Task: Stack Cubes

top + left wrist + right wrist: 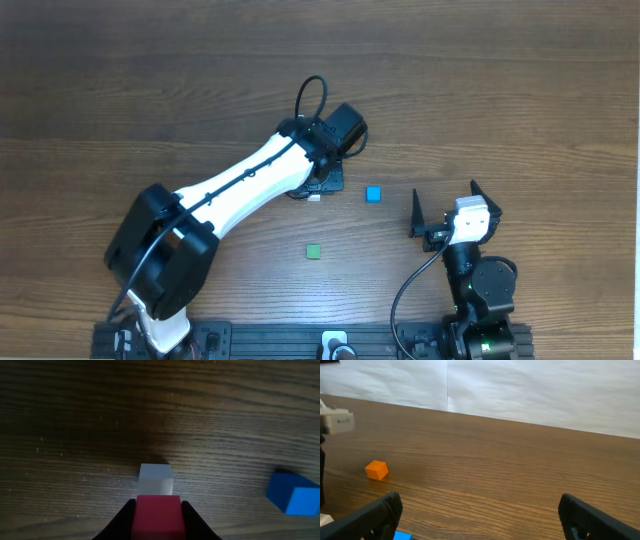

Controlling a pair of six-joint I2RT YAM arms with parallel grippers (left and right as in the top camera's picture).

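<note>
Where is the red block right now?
The red block is gripped in the left end effector, near the middle of the table, right by a white block; the blue block lies further off, toward the right arm.

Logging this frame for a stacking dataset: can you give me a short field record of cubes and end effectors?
left end effector: shut on red cube
white cube: on table, just ahead of red cube
blue cube: loose, nearby
green cube: loose, apart from the others
orange cube: loose on table
right end effector: open, empty
</note>
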